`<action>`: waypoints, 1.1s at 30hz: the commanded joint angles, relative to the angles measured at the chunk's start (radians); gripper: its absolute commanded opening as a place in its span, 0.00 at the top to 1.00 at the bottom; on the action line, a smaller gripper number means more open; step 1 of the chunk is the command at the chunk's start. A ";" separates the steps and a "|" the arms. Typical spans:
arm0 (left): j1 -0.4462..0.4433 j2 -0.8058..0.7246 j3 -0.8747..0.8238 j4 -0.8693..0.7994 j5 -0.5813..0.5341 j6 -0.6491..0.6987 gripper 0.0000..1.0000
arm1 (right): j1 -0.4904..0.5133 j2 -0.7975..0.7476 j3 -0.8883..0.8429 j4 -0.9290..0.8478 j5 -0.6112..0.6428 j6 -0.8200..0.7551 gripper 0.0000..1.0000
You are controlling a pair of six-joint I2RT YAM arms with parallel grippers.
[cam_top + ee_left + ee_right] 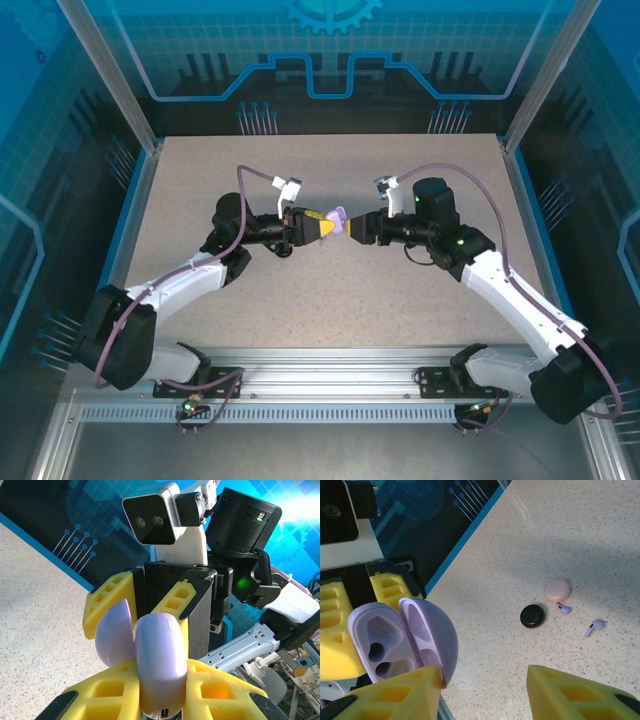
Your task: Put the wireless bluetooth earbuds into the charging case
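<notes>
Currently the open lavender case (380,630) faces rightward.

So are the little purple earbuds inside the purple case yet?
No, both lavender earbuds lie on the table near the pink case, and the open lavender case has empty sockets.

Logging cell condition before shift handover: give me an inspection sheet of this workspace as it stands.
Surface: speckled beige tabletop, no spills seen.
Job's things: lavender charging case open, both sockets look empty; two lavender earbuds lie loose near the closed pink case and black case.
Clutter: nothing seen.
Hands: left hand shut on the lavender charging case; right hand open, one finger at the lid.
Cables: purple cables loop over each arm.
Surroundings: blue printed panels, aluminium frame.
</notes>
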 commanded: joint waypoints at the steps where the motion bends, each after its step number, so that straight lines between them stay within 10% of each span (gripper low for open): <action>1: 0.004 0.006 0.030 0.053 0.025 -0.012 1.00 | 0.017 0.017 0.032 0.022 -0.001 0.009 0.52; 12: 0.003 0.010 0.021 0.064 0.025 -0.018 1.00 | 0.039 0.041 0.054 0.044 0.001 0.022 0.62; 21: 0.001 0.017 0.020 0.062 0.024 -0.020 1.00 | 0.049 0.049 0.072 0.054 -0.019 0.027 0.96; 28: 0.003 0.010 0.005 0.023 -0.038 0.013 0.43 | 0.055 0.031 0.089 0.008 0.043 0.015 1.00; 33: 0.020 -0.041 0.000 -0.073 -0.145 0.084 0.26 | 0.049 -0.003 0.106 -0.094 0.174 -0.020 1.00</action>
